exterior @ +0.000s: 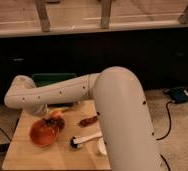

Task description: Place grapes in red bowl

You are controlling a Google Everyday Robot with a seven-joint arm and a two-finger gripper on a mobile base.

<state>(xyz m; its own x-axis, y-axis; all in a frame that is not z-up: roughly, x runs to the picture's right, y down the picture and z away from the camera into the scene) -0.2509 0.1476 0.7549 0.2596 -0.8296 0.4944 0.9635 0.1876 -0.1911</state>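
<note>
Camera view looks down over my arm (87, 92) onto a light wooden board (24, 150) set on a pale speckled floor (179, 135). Behind the board runs a dark, low wall, and above it a lit ledge with metal posts (43, 15). A green tray (52, 78) sits at the far edge of the board, partly hidden by the arm. Off to the right on the floor I see a small blue box (178, 94) with a dark cable (168, 122) trailing from it.

From where I sit, the arm fills much of the picture: a thick white segment rises at the lower right, bends, and stretches left across the board to a rounded elbow, then turns down toward the bowl. The gripper (51, 119) is low over the right rim of the red bowl (42, 134), mostly hidden under the forearm, and I cannot tell how far apart its fingers stand or whether they have hold of anything.

The grapes (55, 122) show as a dark, bumpy clump at the bowl's upper right rim, right at the gripper; whether they rest in the bowl or hang above it I cannot tell. Just right of them lies a longer reddish-brown item (88, 120), and below that a white utensil with a dark end (84, 140).
</note>
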